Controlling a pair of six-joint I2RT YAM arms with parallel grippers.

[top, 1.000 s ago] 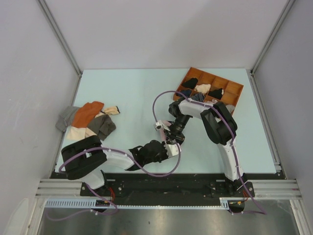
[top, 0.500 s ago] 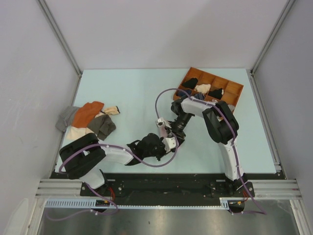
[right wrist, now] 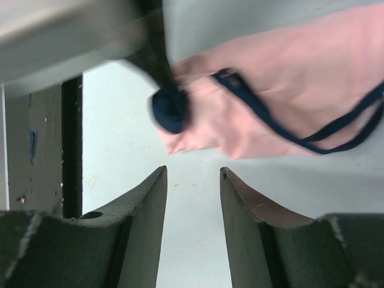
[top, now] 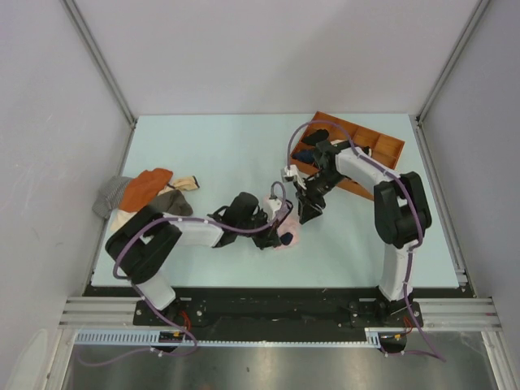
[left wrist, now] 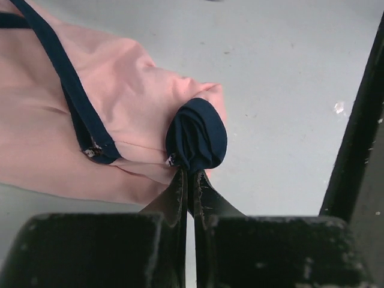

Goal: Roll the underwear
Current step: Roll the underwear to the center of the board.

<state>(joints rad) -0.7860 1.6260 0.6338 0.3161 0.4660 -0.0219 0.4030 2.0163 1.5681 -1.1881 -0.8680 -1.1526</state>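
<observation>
A: Well, the left gripper [left wrist: 191, 174] is pinched tight on the underwear [left wrist: 78, 138] by its bunched navy edging, on the table [left wrist: 288, 72], front middle
B: And the right gripper [right wrist: 193, 174]?
A: Parted, empty, just beside it. That thin pinch could slip once rolling pulls the fabric

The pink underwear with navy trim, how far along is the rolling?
Done: the light pink fabric underwear with navy edging lies on the pale blue table. In hand: the left gripper is shut on its bunched navy corner; the right gripper hangs open beside it. Left: the roll; none shows.
</observation>
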